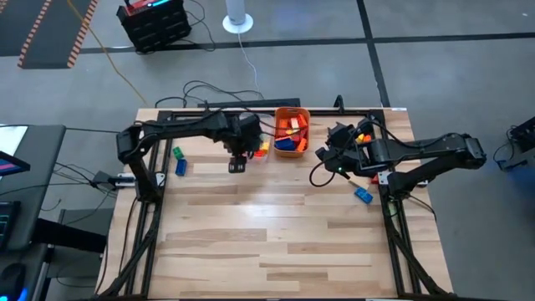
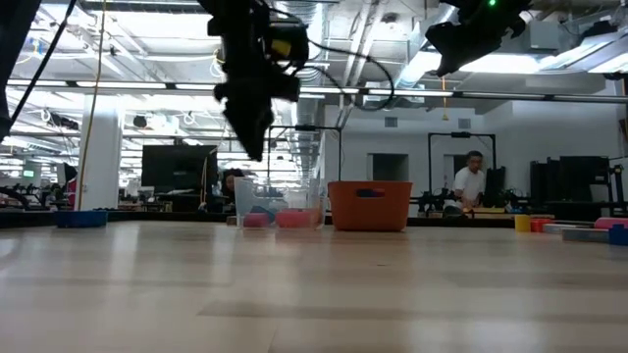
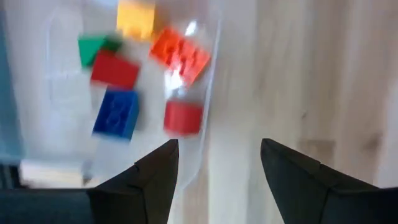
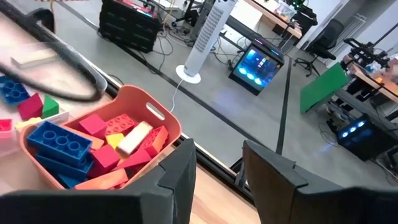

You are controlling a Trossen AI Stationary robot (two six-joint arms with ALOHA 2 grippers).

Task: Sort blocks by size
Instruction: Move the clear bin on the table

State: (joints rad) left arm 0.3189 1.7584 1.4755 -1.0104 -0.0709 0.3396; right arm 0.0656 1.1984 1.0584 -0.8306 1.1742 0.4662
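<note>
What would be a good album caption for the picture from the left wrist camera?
The left gripper, fingers apart and empty, hangs over a clear tub holding small colored blocks.

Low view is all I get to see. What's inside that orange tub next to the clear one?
Observer: The orange tub holds a pile of blocks, among them a blue studded block.
Operator: And the clear tub?
Observer: The clear tub holds small blocks too, including a red block.
Operator: Is the dark claw hanging near it carrying anything?
Observer: No. That is the left gripper; it is open and empty, above the clear tub's edge.
</note>
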